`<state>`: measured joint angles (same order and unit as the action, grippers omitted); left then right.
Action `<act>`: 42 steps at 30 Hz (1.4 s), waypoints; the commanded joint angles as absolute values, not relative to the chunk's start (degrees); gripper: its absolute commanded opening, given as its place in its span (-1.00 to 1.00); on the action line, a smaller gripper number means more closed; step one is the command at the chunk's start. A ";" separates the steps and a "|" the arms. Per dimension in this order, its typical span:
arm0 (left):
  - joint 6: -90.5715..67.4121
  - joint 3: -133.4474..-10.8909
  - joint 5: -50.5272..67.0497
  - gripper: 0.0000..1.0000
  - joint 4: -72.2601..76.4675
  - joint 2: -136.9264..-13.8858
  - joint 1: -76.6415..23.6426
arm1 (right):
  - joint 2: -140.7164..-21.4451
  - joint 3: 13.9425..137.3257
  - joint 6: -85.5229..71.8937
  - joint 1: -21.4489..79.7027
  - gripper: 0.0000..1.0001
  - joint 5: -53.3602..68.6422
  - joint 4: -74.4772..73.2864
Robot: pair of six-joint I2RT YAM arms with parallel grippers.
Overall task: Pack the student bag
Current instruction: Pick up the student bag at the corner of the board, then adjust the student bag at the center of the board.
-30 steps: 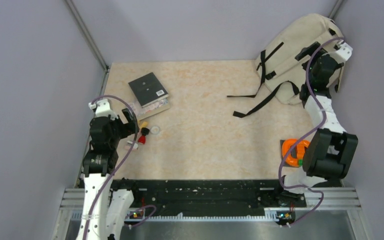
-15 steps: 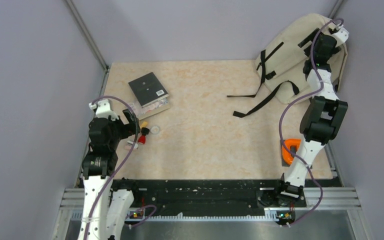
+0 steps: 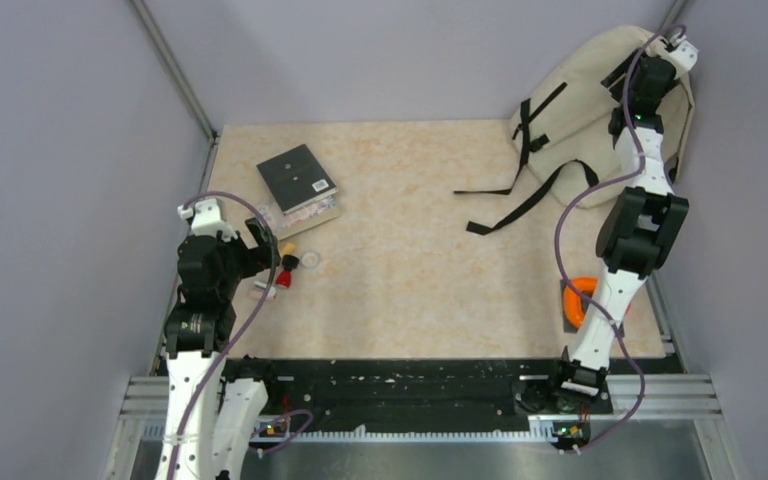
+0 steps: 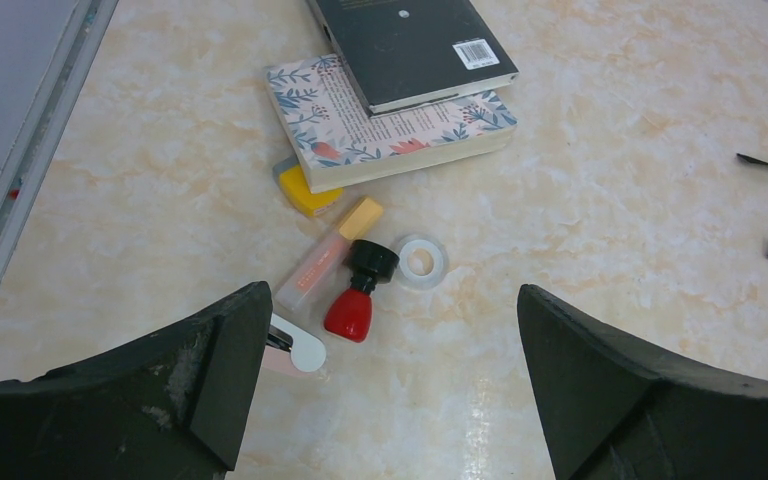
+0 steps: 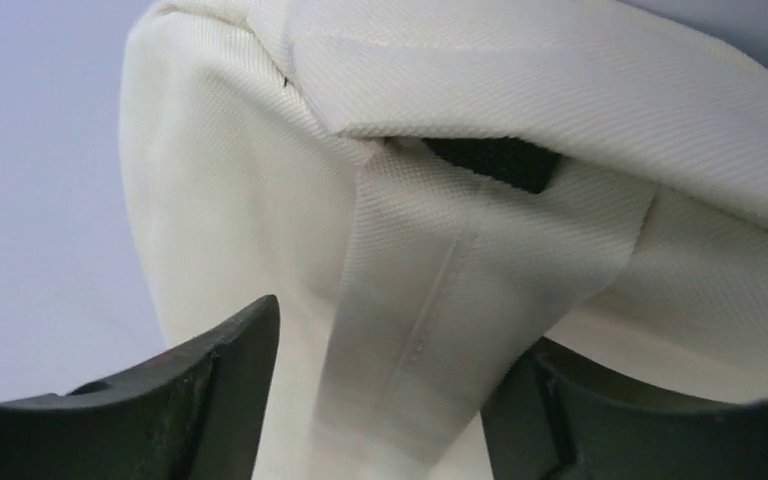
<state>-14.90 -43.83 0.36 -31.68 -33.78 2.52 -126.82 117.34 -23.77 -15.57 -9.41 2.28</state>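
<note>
The robot was at the very start of packing. I think it was trying to get hold of the student bag (image 3: 570,100) first. The bag sat in the far right corner of the bench (image 3: 410,250), leaning on the wall, well apart from the things to pack.

The right arm was stretched out long, up to the top of the bag. The right gripper (image 5: 400,340) had its fingers apart, with a cream strap (image 5: 440,290) of the bag between them. It was not pinching the strap yet.

Next, it probably needed to squeeze that strap tight and pull the bag nearer, gently, so it would not slip.

The left arm was bent low on the left. The left gripper (image 4: 390,310) was wide open, holding nothing, above a red bottle (image 4: 352,310) and a tape ring (image 4: 421,260).
</note>
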 commanded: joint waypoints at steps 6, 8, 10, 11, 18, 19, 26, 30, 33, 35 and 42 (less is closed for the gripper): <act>-14.86 -44.30 -0.26 0.93 -29.62 -33.82 2.38 | -122.14 117.65 -25.00 -15.97 -1.00 8.83 16.83; -14.85 -44.34 -0.26 0.93 -29.56 -33.77 2.40 | -117.42 111.44 -25.73 -15.28 -1.00 12.08 25.18; -14.77 -44.31 1.59 0.92 -29.47 -33.91 2.38 | -112.66 106.45 -25.23 -13.41 -1.00 14.21 31.68; -14.72 -44.30 2.08 0.92 -29.38 -34.04 2.41 | -110.57 104.20 -24.83 -12.26 -1.00 14.93 33.66; -14.42 -44.36 4.80 0.91 -28.97 -34.33 2.43 | -95.77 93.70 -20.33 -1.59 -1.00 24.88 41.70; -14.29 -44.32 5.66 0.91 -28.90 -34.15 2.40 | -93.01 90.02 -19.52 0.45 -1.00 25.82 43.68; -12.95 -42.61 15.31 0.88 -24.53 -30.98 2.22 | -74.11 63.38 -18.69 14.02 -1.00 27.56 55.20; -12.46 -41.51 21.72 0.86 -21.92 -30.35 0.32 | -66.48 56.88 -15.63 20.07 -1.00 29.58 44.60; -12.11 -41.09 23.61 0.86 -20.98 -31.60 -3.48 | -63.34 53.91 -12.21 25.22 -1.00 30.47 35.74; -11.59 -41.23 24.78 0.86 -20.48 -32.70 -6.28 | -61.90 51.90 -11.02 28.36 -1.00 30.09 31.46; -9.67 -45.31 26.35 0.86 -16.64 -35.63 -15.56 | -61.06 50.03 -3.96 38.68 -1.00 28.33 21.24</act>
<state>-11.64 -41.56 23.59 -22.52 -34.33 -12.25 -63.86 46.81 -11.99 35.75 30.57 22.94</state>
